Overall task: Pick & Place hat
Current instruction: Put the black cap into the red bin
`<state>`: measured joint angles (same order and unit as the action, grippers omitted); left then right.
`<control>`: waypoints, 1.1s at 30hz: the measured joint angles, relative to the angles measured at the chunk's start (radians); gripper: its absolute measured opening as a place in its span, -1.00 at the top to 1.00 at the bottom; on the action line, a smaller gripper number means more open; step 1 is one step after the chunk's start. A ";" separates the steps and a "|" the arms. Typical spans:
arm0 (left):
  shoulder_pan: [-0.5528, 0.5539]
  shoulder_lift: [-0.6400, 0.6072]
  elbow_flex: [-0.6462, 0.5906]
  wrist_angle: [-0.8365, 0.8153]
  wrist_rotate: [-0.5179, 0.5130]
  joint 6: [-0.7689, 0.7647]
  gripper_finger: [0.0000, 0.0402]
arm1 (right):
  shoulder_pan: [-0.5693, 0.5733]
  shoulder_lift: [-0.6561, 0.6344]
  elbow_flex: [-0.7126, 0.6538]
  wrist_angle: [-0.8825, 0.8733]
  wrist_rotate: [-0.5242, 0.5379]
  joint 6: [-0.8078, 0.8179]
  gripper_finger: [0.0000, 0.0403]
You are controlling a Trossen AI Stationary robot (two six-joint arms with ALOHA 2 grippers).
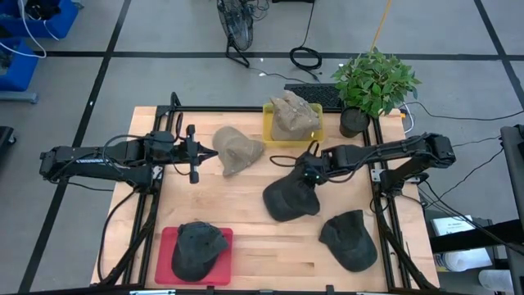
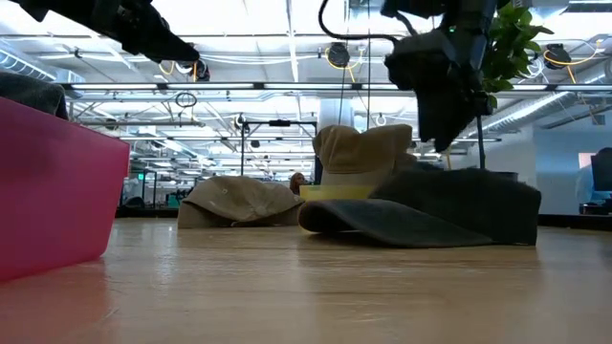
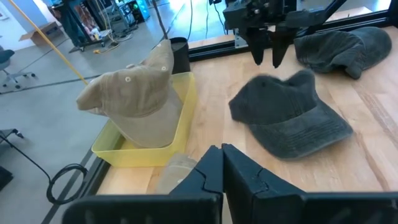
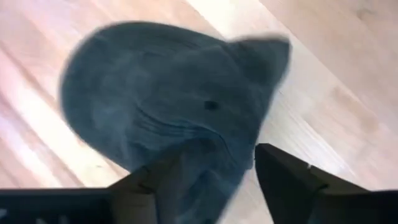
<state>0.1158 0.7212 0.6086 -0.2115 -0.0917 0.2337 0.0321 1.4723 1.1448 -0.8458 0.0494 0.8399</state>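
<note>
Fingers of my right hand (image 1: 311, 174) stand apart above the dark grey hat (image 1: 291, 199) lying mid-counter; my left hand (image 1: 193, 153) waits closed, empty, far left

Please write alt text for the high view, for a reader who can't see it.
From above, the right gripper, fingers open, hangs over a dark cap mid-table. The left gripper, fingers shut, waits beside a tan hat. Another tan hat sits in a yellow bin, a dark cap in a red tray.
</note>
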 joint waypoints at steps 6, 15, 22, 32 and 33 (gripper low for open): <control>0.000 0.000 0.000 0.000 -0.001 -0.002 0.93 | 0.011 -0.025 0.000 -0.127 0.030 0.097 -0.13; 0.000 0.000 0.000 -0.001 -0.002 -0.007 0.97 | 0.161 -0.150 -0.146 0.008 0.029 0.499 -0.27; 0.000 0.000 0.000 -0.001 -0.022 0.000 0.91 | 0.238 -0.144 -0.279 0.210 0.175 0.703 -0.25; 0.016 0.000 0.000 0.000 -0.022 -0.007 0.92 | 0.236 -0.007 -0.267 0.313 0.169 0.590 -0.12; 0.019 0.000 0.000 0.000 -0.022 -0.009 0.92 | 0.236 0.012 -0.267 0.311 0.159 0.589 -0.12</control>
<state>0.1347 0.7208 0.6086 -0.2119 -0.1139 0.2246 0.2684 1.4843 0.8779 -0.5350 0.2084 1.4285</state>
